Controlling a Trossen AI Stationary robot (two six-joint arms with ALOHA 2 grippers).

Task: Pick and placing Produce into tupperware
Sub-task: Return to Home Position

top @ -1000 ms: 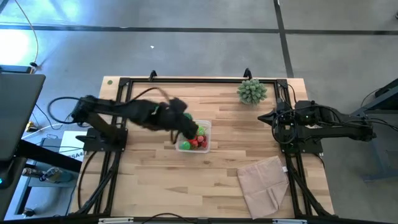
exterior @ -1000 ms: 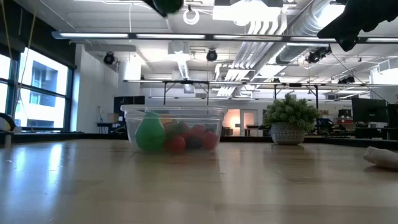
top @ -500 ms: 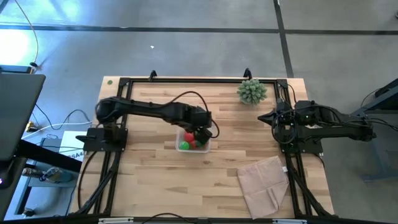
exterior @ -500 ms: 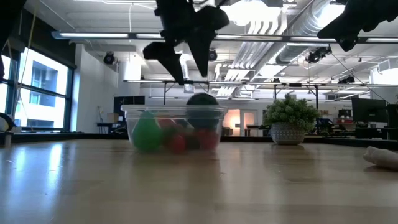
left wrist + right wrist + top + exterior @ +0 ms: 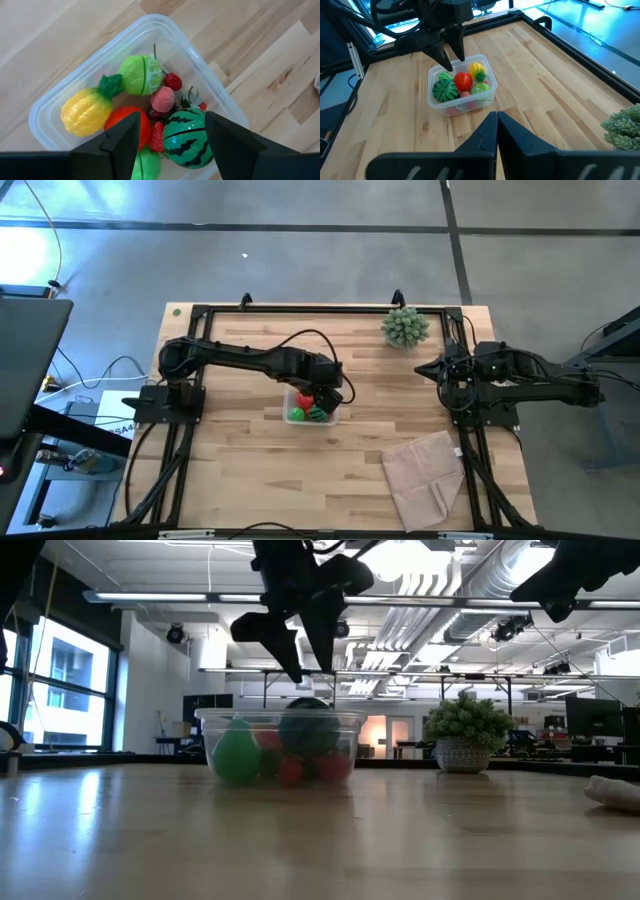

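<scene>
Left pincer (image 5: 312, 666) open, empty, just above tub (image 5: 150, 19) mid-table (image 5: 240, 480), partly hiding it from overhead. Produce (image 5: 142, 75) inside, melon (image 5: 189, 137) included. Right pincer (image 5: 496, 116) closed at right edge, near plant (image 5: 405, 327); cloth (image 5: 425, 475) apart.

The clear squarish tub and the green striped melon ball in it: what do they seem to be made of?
Clear squarish tub: thin see-through plastic, glossy; the wooden table shows through it. Green striped melon ball: likely hard moulded plastic, smooth with a slight sheen and painted dark stripes. The left gripper hangs open above both.
</scene>
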